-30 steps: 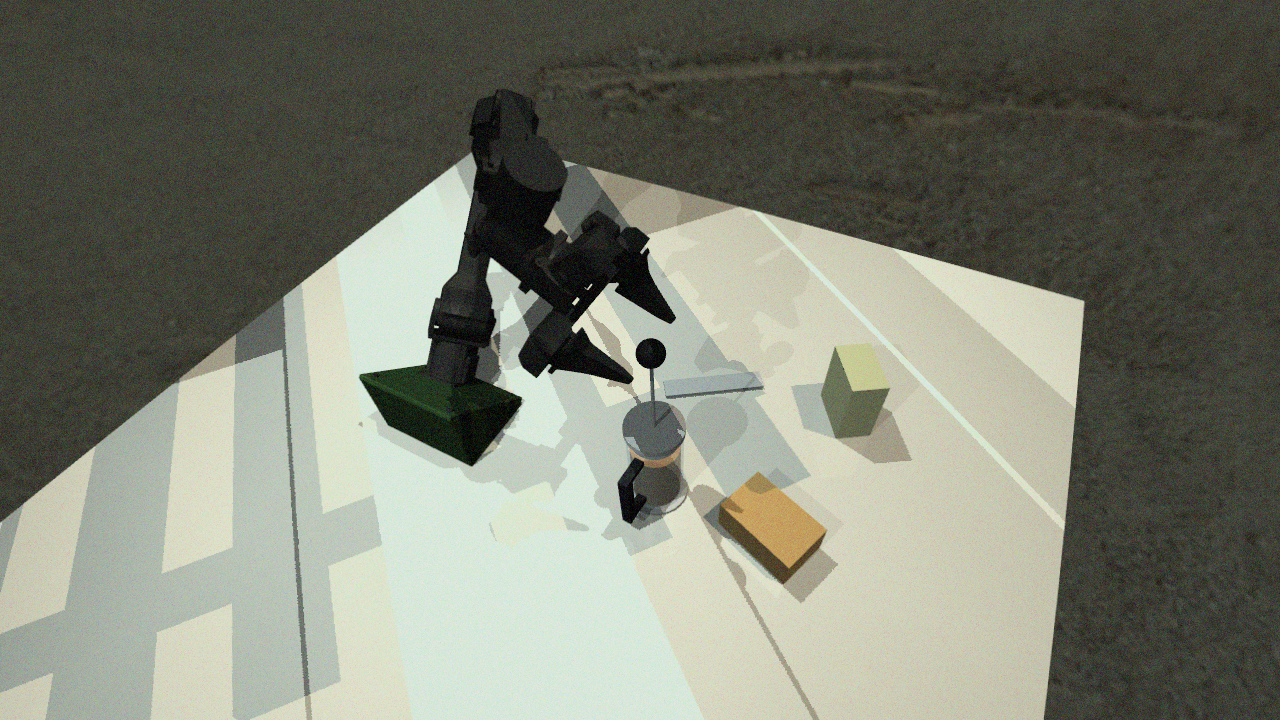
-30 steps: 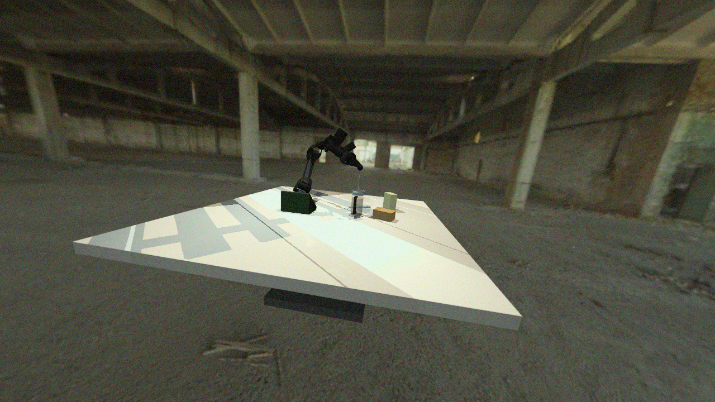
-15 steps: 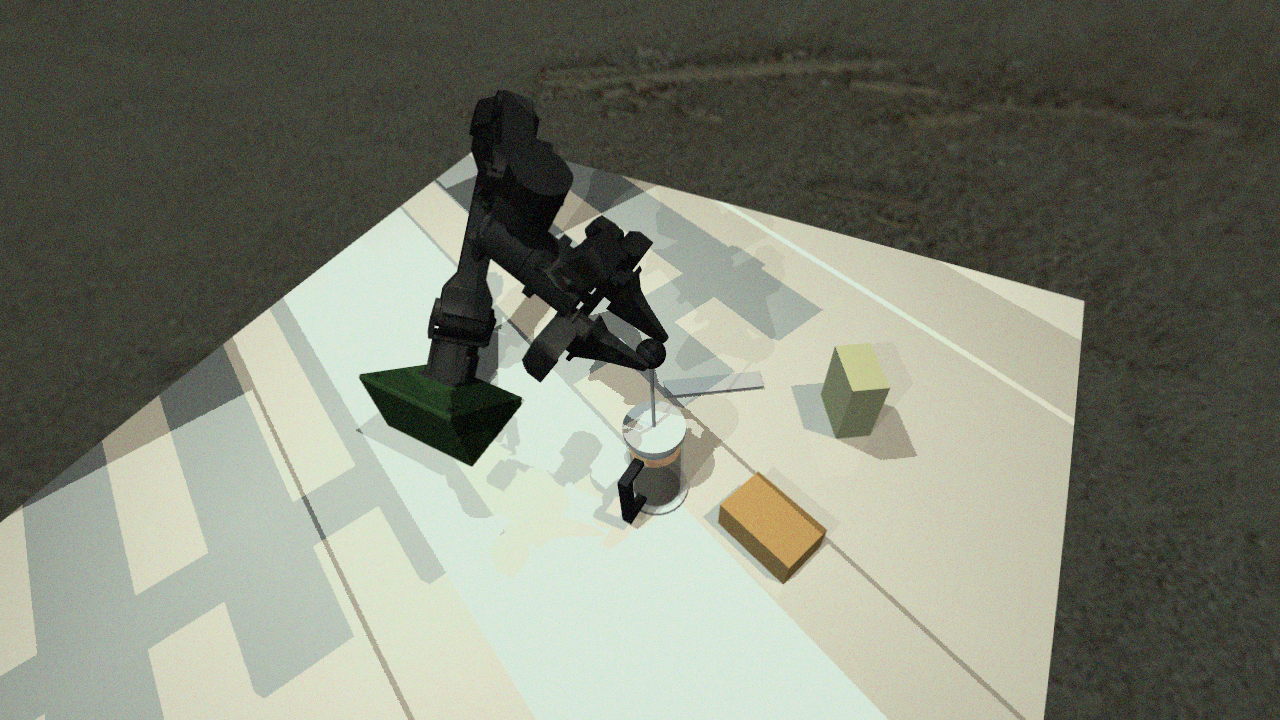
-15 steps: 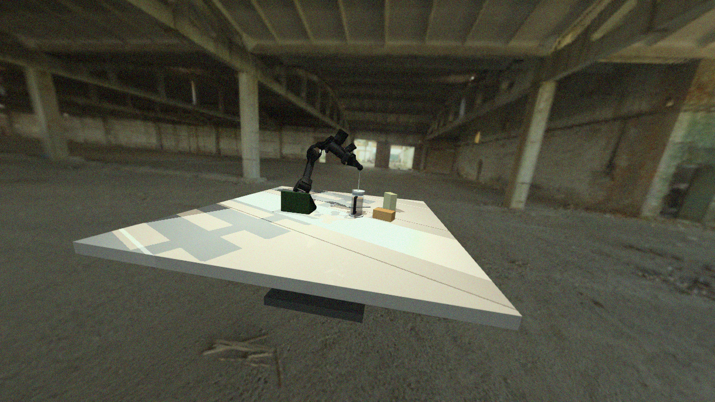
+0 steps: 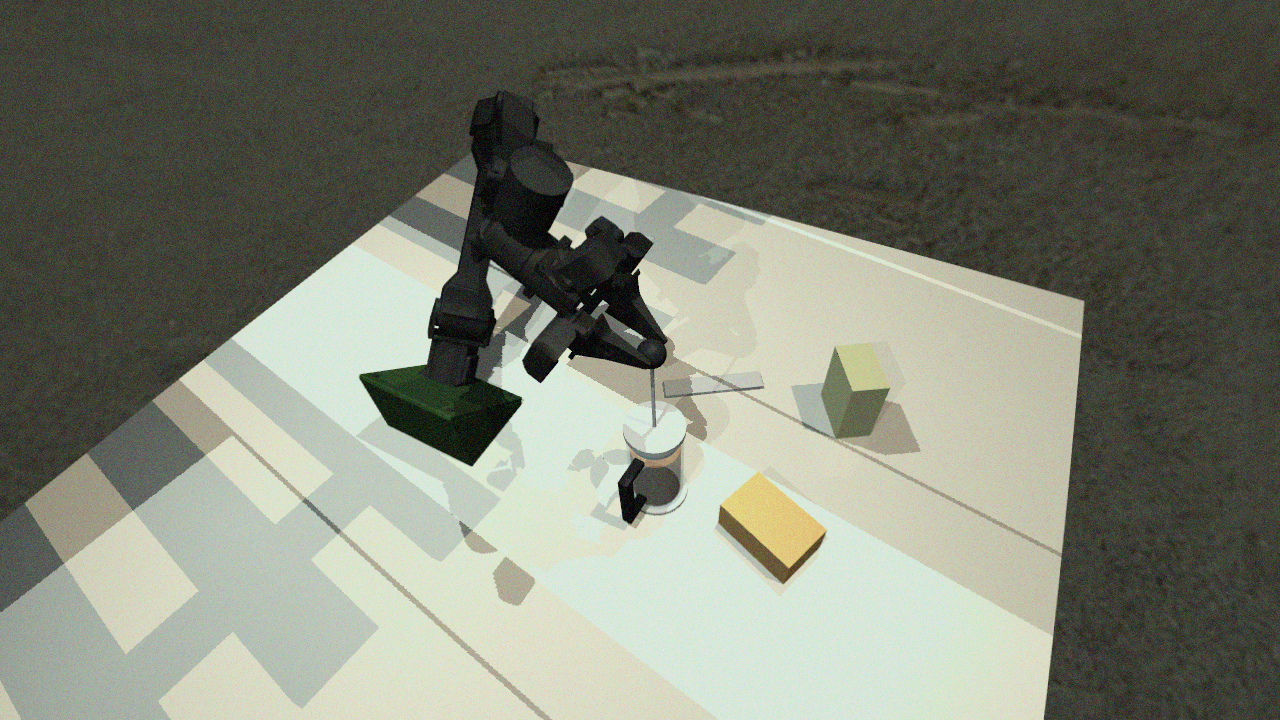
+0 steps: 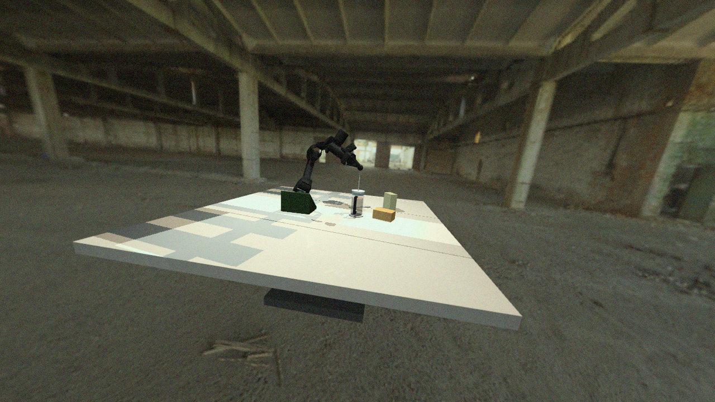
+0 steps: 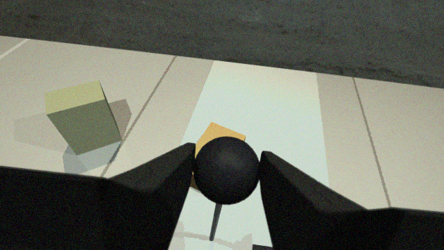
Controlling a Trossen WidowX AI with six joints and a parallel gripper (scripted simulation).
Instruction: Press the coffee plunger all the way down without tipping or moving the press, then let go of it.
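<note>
Grip: the gripper point(image 7: 226, 173) is clamped on the plunger knob point(image 7: 226, 169), one finger on each side.
Press point(image 5: 655, 465): directly below the hand — upright, rod point(image 5: 653, 398) fully raised.
Risk: an off-vertical push could tip or slide it — the knob is round, so it may slip.
</note>
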